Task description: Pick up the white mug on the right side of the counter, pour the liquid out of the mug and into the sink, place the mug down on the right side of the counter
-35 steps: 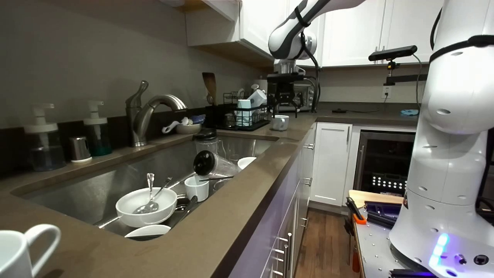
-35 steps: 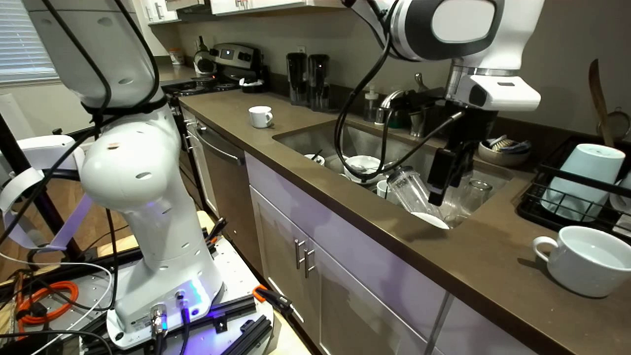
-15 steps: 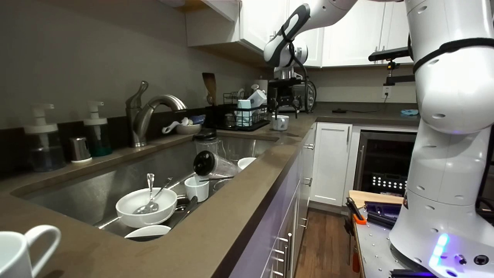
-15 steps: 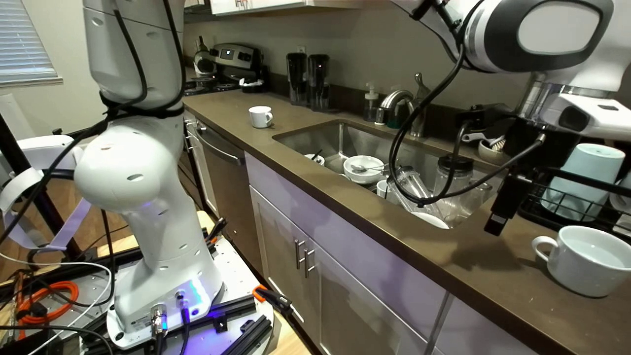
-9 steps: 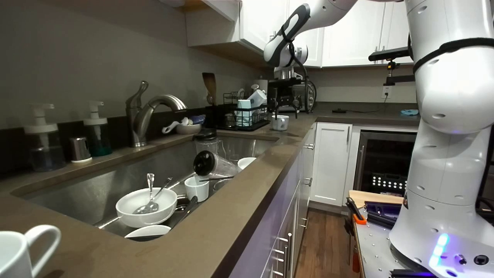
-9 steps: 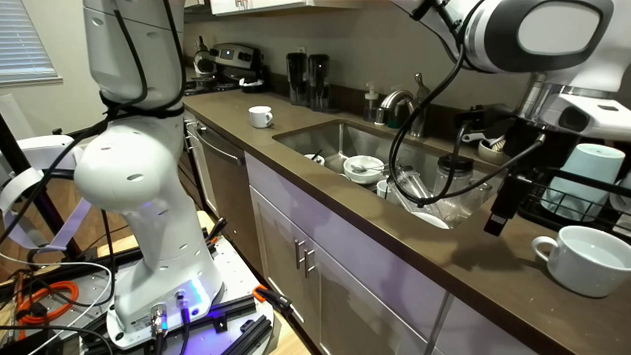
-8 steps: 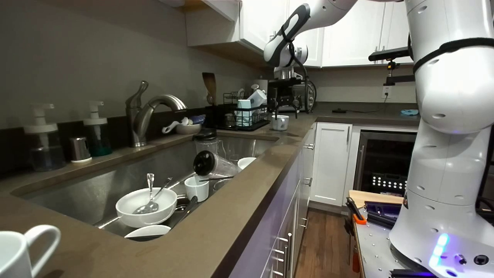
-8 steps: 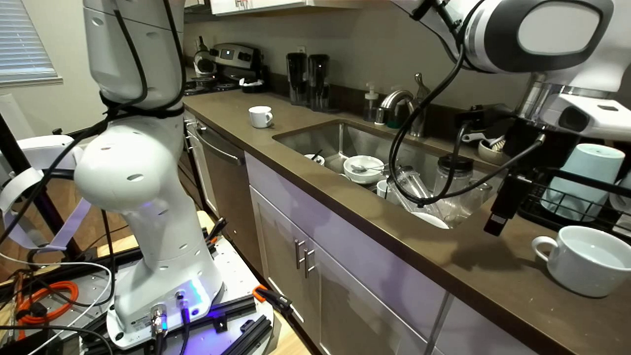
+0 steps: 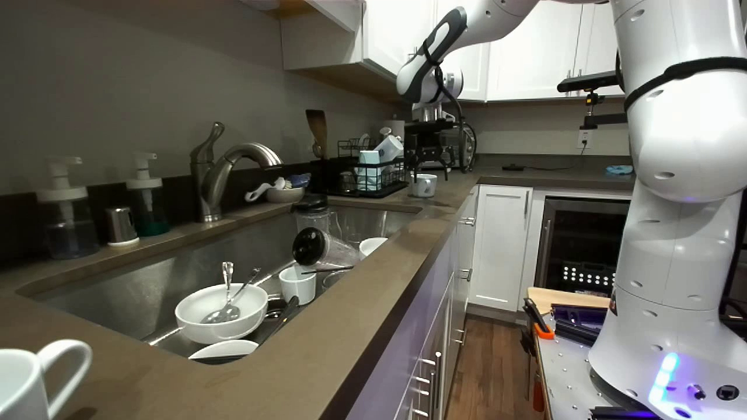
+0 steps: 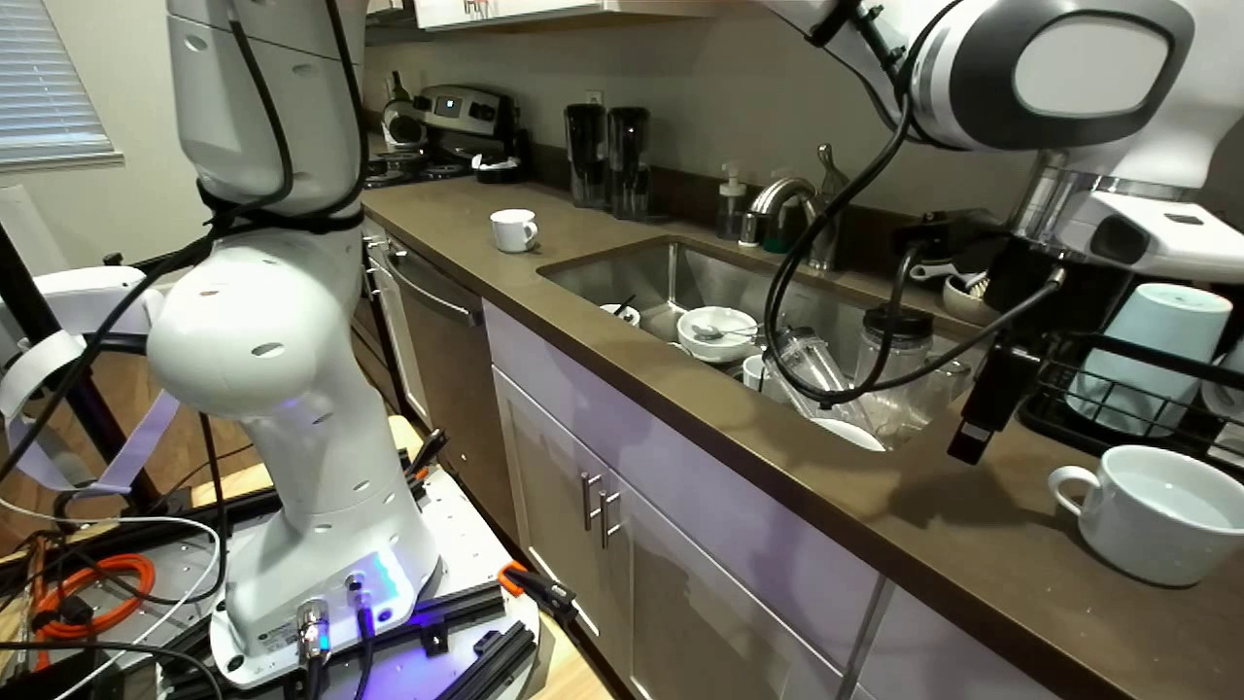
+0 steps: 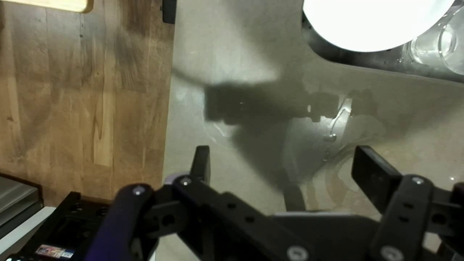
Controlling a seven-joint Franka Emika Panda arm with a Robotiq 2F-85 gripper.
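The white mug (image 9: 424, 186) stands upright on the right part of the counter (image 10: 1011, 544), beyond the sink's end. Clear liquid shows inside the mug (image 10: 1161, 520) in an exterior view. My gripper (image 11: 282, 156) is open, nothing between its fingers, pointing down over wet counter. From an exterior view the gripper (image 9: 430, 174) appears above and in front of the mug, apart from it. Its finger (image 10: 972, 437) hangs between the sink end and the mug handle. The mug is out of the wrist view. The sink (image 10: 671, 267) holds dishes.
A dish rack (image 10: 1079, 389) with pale cups stands behind the mug. Bowls, a cup and clear jars (image 10: 889, 355) fill the sink, beside the faucet (image 9: 233, 163). A larger-looking mug (image 9: 35, 379) sits at the counter's opposite end. Water puddles (image 11: 339, 116) lie below the gripper.
The arm has swung from over the sink's end to above the counter near the mug. In the last half second it has shifted only slightly back toward the sink. The gripper has stayed open.
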